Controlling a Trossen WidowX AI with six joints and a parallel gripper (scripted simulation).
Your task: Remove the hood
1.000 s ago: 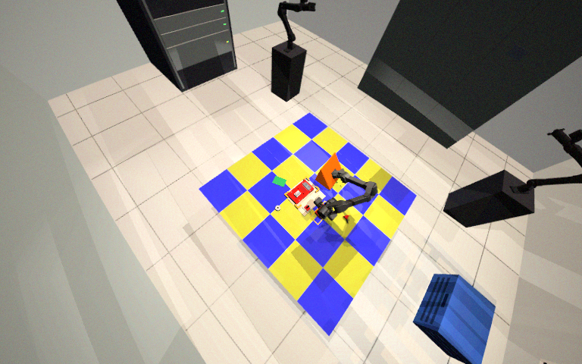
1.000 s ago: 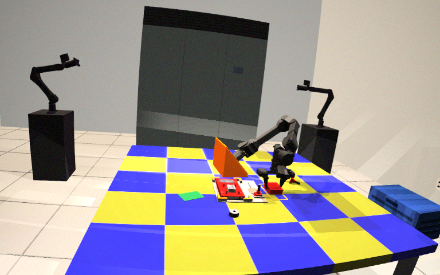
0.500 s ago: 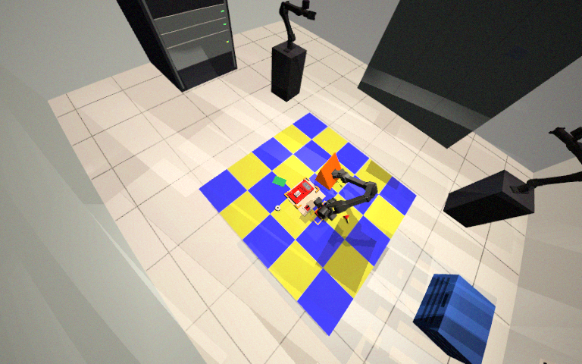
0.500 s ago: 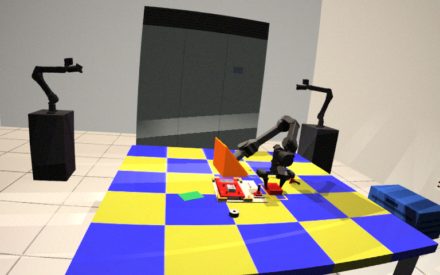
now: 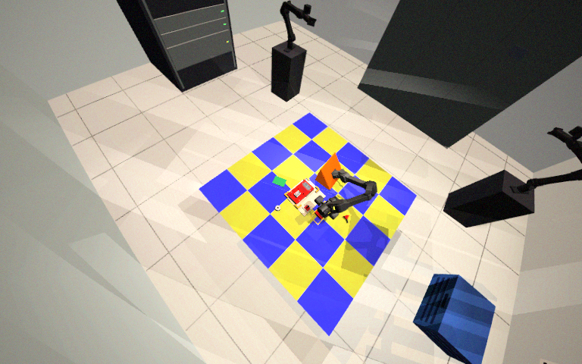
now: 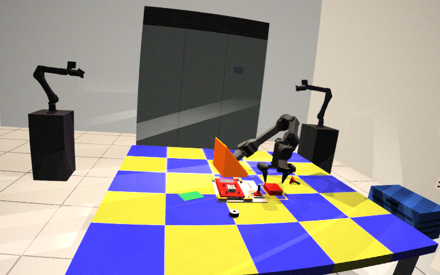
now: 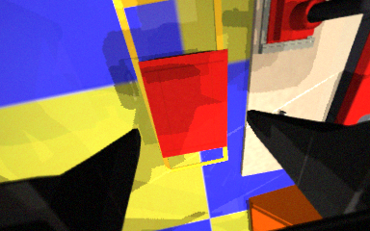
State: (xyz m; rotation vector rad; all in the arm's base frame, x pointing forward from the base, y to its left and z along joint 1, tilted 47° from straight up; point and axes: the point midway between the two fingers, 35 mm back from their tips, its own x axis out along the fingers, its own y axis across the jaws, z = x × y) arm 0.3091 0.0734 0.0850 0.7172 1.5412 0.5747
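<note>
Checkered table point(image 6: 198, 245), bent arm's spread hand point(image 6: 274, 180) above hood point(image 6: 272, 189).

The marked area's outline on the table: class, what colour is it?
Orange-yellow, a thin outline around the red hood; clearest in the wrist view.

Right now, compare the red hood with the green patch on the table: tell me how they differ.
The red hood is a raised block with visible side walls; the green patch looks flat against the table. The hood lies inside the yellow-outlined marked area, right of the toy car; the patch lies left of the car. The open pincer hangs above the hood, nowhere near the patch. Both rest on the table, untouched.
</note>
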